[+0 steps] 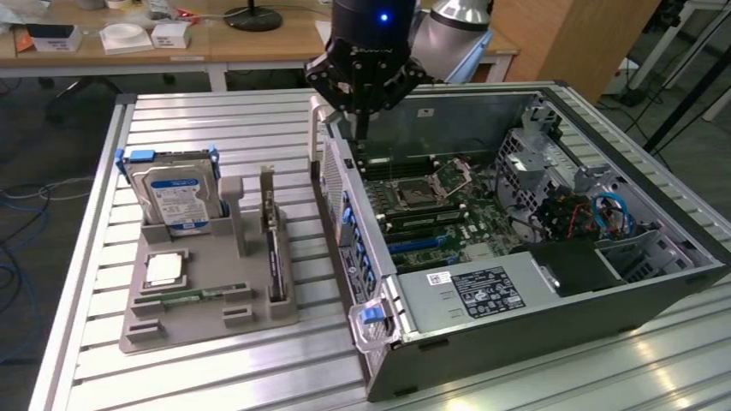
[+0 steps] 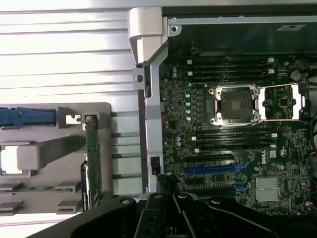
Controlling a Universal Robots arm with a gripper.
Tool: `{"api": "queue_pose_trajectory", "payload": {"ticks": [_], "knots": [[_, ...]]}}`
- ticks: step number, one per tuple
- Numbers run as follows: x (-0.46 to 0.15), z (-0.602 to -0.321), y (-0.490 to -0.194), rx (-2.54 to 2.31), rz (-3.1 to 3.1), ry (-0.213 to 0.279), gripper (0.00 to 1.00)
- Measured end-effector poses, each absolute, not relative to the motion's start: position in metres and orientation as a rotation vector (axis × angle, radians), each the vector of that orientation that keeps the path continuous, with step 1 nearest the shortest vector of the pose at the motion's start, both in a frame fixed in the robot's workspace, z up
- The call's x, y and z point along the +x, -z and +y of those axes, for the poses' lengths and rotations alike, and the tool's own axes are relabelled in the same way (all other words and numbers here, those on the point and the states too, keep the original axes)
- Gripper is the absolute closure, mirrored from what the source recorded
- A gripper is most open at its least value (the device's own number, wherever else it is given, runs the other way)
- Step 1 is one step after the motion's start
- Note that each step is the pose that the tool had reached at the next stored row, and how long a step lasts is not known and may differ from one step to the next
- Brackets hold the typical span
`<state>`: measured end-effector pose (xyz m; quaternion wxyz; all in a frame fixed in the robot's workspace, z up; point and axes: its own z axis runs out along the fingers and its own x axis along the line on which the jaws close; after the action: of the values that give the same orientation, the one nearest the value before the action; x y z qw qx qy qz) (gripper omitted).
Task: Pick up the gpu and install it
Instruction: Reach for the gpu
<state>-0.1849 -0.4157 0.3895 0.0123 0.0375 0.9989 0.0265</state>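
Pincer (image 1: 356, 130): fingers together, empty, above the open computer case (image 1: 383, 360) at its side wall.
Gpu (image 1: 273, 253): upright on edge in the grey holder (image 1: 171, 330) on the bench (image 1: 205, 120), near the hard drive (image 1: 174, 197).

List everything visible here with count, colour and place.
table: one, silver, slatted, under everything.
computer case: one, dark, open, motherboard showing.
holder: one, grey, on the table, exterior view's left of the computer case.
gpu: one, dark, on edge in the holder.
hard drive: one, silver, blue-white label, upright in the holder.
memory stick: one, green, flat in the holder.
gripper: one, black, shut, empty, above the computer case's edge.
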Motion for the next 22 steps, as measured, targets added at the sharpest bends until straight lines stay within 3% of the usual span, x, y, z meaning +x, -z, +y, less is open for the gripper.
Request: {"api": "queue_pose_trajectory", "payload": {"ticks": [22], "knots": [[-0.202,-0.42,-0.389,0.117,3.114,-0.083,0.89]]}}
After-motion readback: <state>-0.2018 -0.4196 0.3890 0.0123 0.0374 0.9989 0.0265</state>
